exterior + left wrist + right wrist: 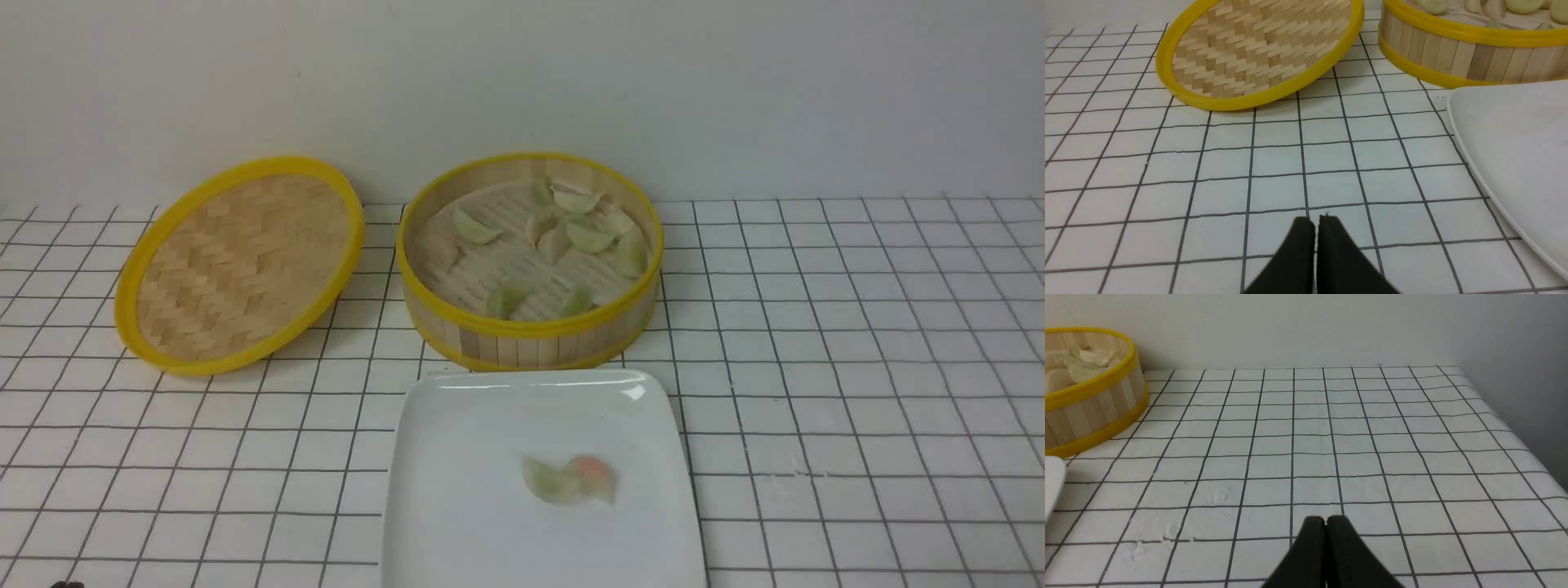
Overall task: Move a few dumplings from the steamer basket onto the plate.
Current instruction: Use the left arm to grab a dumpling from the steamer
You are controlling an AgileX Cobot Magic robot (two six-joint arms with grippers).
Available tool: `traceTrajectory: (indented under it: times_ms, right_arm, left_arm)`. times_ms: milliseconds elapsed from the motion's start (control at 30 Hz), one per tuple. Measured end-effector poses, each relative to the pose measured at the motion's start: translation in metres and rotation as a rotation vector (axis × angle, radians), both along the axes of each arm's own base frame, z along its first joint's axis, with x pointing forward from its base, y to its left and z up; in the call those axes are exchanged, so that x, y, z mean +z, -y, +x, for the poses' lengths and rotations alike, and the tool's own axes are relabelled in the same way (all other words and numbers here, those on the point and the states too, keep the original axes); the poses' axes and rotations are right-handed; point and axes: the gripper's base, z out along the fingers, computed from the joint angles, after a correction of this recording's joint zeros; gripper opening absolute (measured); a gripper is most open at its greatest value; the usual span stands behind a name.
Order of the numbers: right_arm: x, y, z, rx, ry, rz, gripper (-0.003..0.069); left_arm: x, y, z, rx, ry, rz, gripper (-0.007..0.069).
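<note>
**Front view:** a round bamboo steamer basket [529, 336] w/ upright slat walls and yellow rims sits mid-table, toward the back. A glossy white square plate [482, 433] lies just in front of it, its far edge right by the basket's base. Small crescent pale-green dumplings [589, 237], approx. nine, lie on the basket floor. Most are bunched at the far right and two sit by the near wall, w/ long axes pointing every which way. Two more lie touching each other near mid-plate, one green, one tinted orange-pink. A shallow woven bamboo lid [237, 261] w/ yellow rim rests tilted to the left of the basket. The white table [857, 367] has a black grid. Neither pincer shows here.

**Left wrist view:** the black left pincer [1316, 223] has its jaws pressed together w/ only a hairline slit, and nothing is held. It sits over bare table; it doesn't touch. The basket lies ahead and toward the robot's right, beyond the plate's corner. The lid is ahead too.

**Right wrist view:** the black right pincer [1325, 519] is likewise closed tight and empty, over bare table. The basket lies ahead and off toward the robot's left, well apart. Only a sliver of plate shows.

**Judgement:** the basket looms larger from the left wrist, so the left arm is prob. nearer, though not certain. Either pincer must spread its jaws first, then drop in over the rim from above, jaws across a dumpling's short width.
</note>
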Motion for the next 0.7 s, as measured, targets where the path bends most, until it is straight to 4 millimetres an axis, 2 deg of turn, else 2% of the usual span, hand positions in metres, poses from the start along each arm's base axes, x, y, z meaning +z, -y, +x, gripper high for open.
traceTrajectory:
  times_ms: [433, 567, 633, 700]
  right_arm:
    - [0.0, 0.0, 0.0, 0.0, 0.0, 0.0, -0.0008]
    - [0.0, 0.0, 0.0, 0.0, 0.0, 0.0, -0.0008]
    - [0.0, 0.0, 0.0, 0.0, 0.0, 0.0, -0.0008]
    - [0.0, 0.0, 0.0, 0.0, 0.0, 0.0, -0.0008]
  left_arm:
    - [0.0, 0.0, 0.0, 0.0, 0.0, 0.002, -0.0006]
    - [0.001, -0.001, 0.001, -0.003, 0.027, 0.064, -0.0006]
    - [0.006, -0.001, 0.002, 0.007, 0.07, 0.005, -0.0006]
    - [0.013, 0.001, 0.003, 0.029, 0.143, -0.15, -0.0006]
